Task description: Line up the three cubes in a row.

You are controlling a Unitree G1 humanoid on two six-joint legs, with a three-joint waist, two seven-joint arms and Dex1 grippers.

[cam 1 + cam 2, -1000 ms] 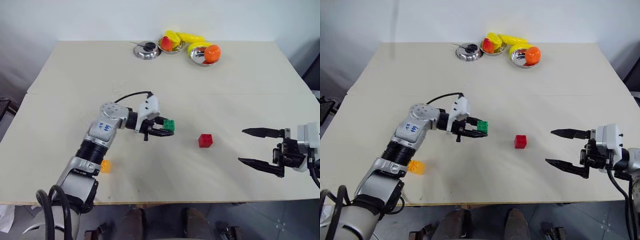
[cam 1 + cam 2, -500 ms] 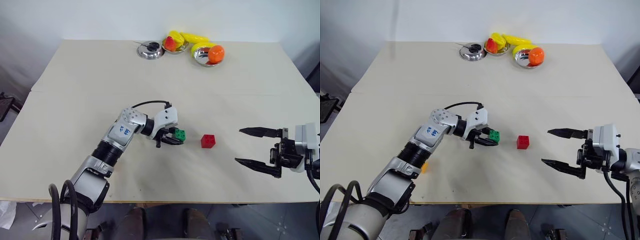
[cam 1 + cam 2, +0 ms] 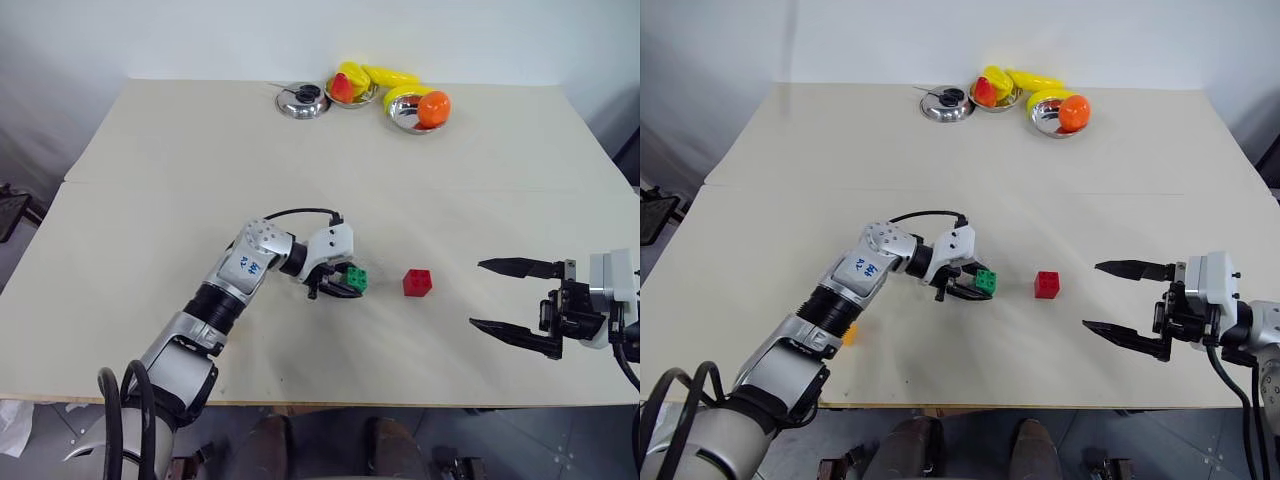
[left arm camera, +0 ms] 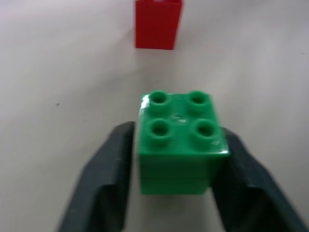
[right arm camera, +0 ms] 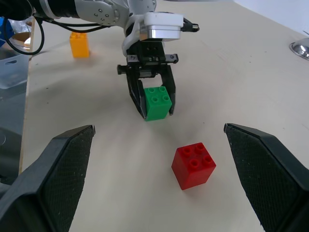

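Left gripper (image 3: 978, 287) is seen low over the worktop (image 3: 1060, 170) near its middle, with the green cube (image 3: 986, 281) between its two black fingers. In the left wrist view the green cube (image 4: 179, 140) sits with a finger on each side; the one on one side appears to touch it, while on the other a narrow gap may show, so whether the cube is clamped or just being let go cannot be told. The cube looks to be resting on the worktop, studs up.

Just beyond the fingertips, along the line the left gripper points, the red cube (image 3: 1046, 284) is found, near the green one but not touching it. A row is judged to be started by these two. The orange-yellow cube (image 5: 79, 44) lies well apart, back beside the left forearm, on the side facing the red cube.

Right gripper (image 3: 1118, 300) is held off to the right of the red cube with its fingers spread wide and nothing between them. The left arm is much the nearer to the orange-yellow cube, so that cube would be expected to be fetched by it and set in line with the other two.
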